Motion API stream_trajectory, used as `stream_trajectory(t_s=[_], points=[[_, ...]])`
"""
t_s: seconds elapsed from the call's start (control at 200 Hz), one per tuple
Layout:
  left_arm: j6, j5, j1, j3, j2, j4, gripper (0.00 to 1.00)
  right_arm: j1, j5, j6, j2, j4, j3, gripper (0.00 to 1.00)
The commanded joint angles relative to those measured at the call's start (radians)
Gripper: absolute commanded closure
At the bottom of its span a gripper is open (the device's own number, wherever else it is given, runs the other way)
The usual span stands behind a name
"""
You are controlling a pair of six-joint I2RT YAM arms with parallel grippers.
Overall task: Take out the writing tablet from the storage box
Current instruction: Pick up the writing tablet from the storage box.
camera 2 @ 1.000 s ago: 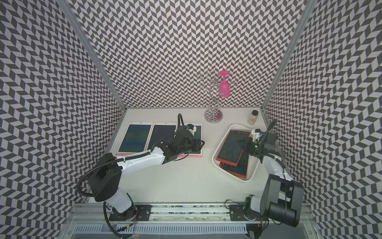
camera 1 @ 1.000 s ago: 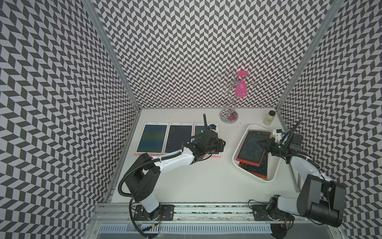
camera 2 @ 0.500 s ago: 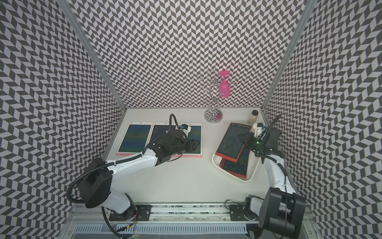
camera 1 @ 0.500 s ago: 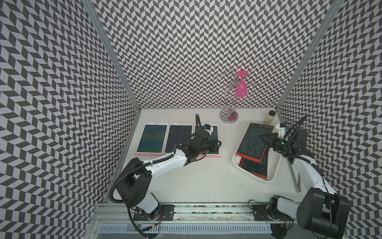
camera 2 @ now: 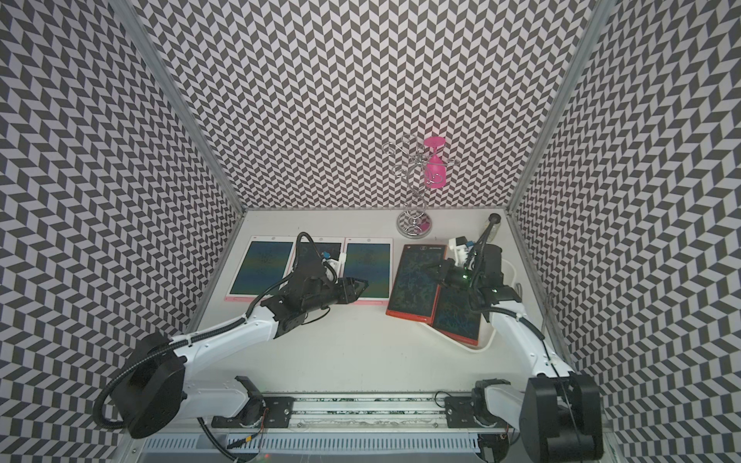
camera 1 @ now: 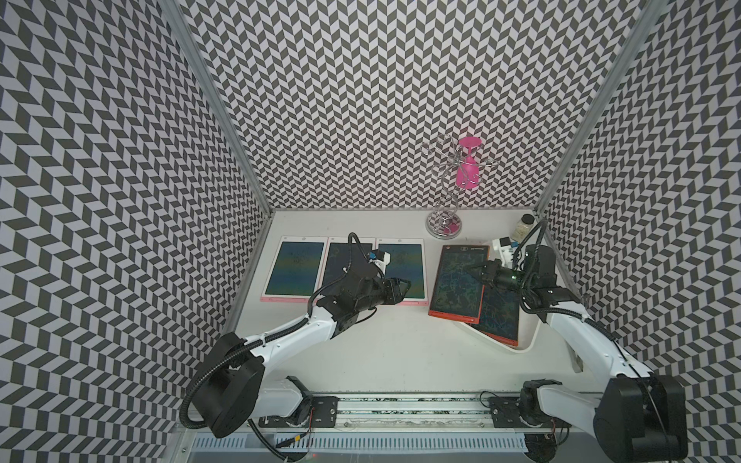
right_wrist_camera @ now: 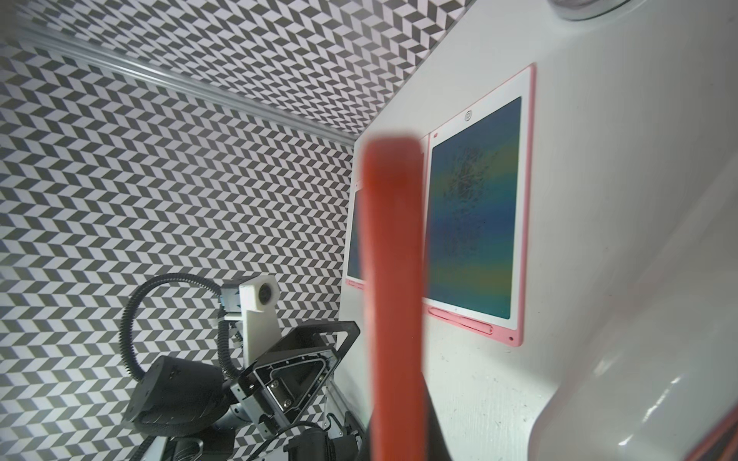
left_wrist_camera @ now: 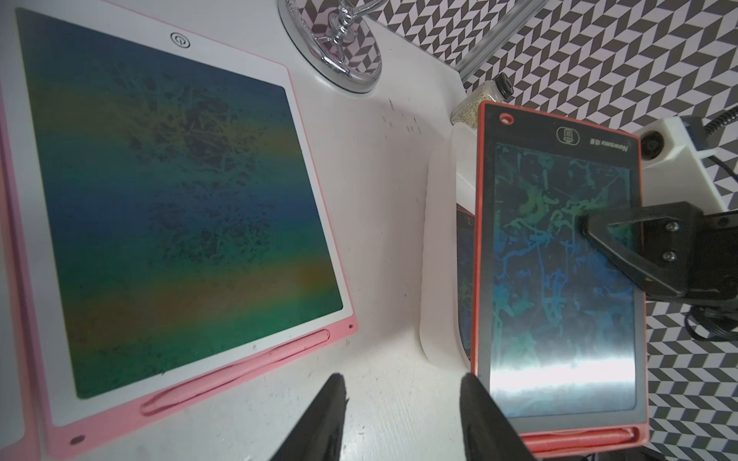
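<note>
Since a second ago the right gripper (camera 1: 477,267) has carried the red writing tablet (camera 1: 457,280) up and leftward off the stack. The left gripper (camera 1: 403,286) has drawn back from the pink tablets (camera 1: 294,266) and spread its jaws. The writing tablet hangs tilted above the left side of the storage box (camera 1: 526,344) and hides most of that side in both top views; only the box's near rounded corner and a strip of smooth white rim show. A second red tablet (camera 1: 499,316) lies in the box, its left part covered by the lifted one. The right gripper is clamped on the writing tablet's right long edge; in the left wrist view one black finger (left_wrist_camera: 639,239) lies on the screen and the finger beneath is hidden. In the right wrist view the writing tablet (right_wrist_camera: 393,279) is only a blurred red bar. The left gripper is empty, with bare table (left_wrist_camera: 399,419) showing between its two black tips, which the frame edge cuts off. The three pink tablets, white-faced and flat, lie side by side, and the left arm covers much of the middle one. All the screens are dark, glossy and scribbled over. Upside down on the writing tablet's top bezel a small word looks like "Newsmy"; the characters beside it are too small to read. A chrome wire stand (camera 1: 443,228) holds a pink glass (camera 1: 467,168).
</note>
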Motion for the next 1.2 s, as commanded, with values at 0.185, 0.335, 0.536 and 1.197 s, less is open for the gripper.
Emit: stream_trajectory(t_s=[0.185, 0.335, 0.536, 1.197], points=[[-0.020, 0.064, 0.070, -0.125, -0.148, 0.058, 0.48, 0.118, 0.061, 0.075, -0.012, 0.128, -0.007, 1.00], [-0.033, 0.109, 0.110, -0.192, -0.228, 0.076, 0.45, 0.170, 0.088, 0.091, 0.000, 0.151, -0.010, 1.00], [-0.045, 0.151, 0.149, -0.256, -0.305, 0.086, 0.42, 0.253, 0.132, 0.117, 0.012, 0.176, -0.016, 1.00], [-0.062, 0.248, 0.169, -0.363, -0.329, 0.229, 0.38, 0.432, 0.156, 0.243, 0.125, 0.359, -0.024, 1.00]])
